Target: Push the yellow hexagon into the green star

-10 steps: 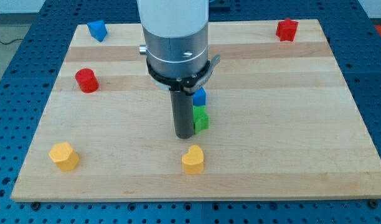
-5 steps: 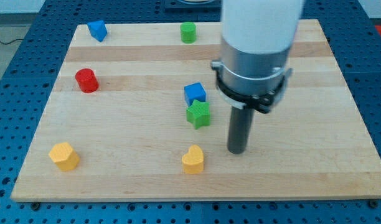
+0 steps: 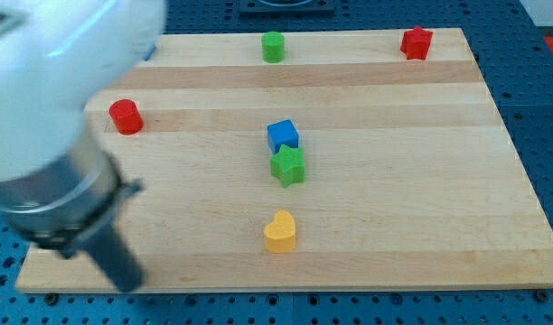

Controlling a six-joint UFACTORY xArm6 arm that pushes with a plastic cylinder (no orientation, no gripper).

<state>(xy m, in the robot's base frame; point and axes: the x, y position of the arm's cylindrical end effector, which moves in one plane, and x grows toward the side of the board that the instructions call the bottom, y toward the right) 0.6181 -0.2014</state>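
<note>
The green star (image 3: pixel 287 166) lies near the board's middle, just below and touching a blue cube (image 3: pixel 283 135). The yellow hexagon does not show; the blurred arm body covers the view's bottom left, where it stood in the earlier frames. My tip (image 3: pixel 128 283) is at the board's bottom left edge, far to the left of and below the green star. I cannot tell whether the tip touches the hexagon.
A yellow heart (image 3: pixel 279 231) lies below the green star. A red cylinder (image 3: pixel 126 116) is at the left, a green cylinder (image 3: pixel 273 45) at the top middle, a red star (image 3: pixel 417 42) at the top right. The arm hides the top left corner.
The arm swung from beside the green star to its right, then fast across to the view's bottom left, now covering the yellow hexagon and the top left blue block. No block visibly moved.
</note>
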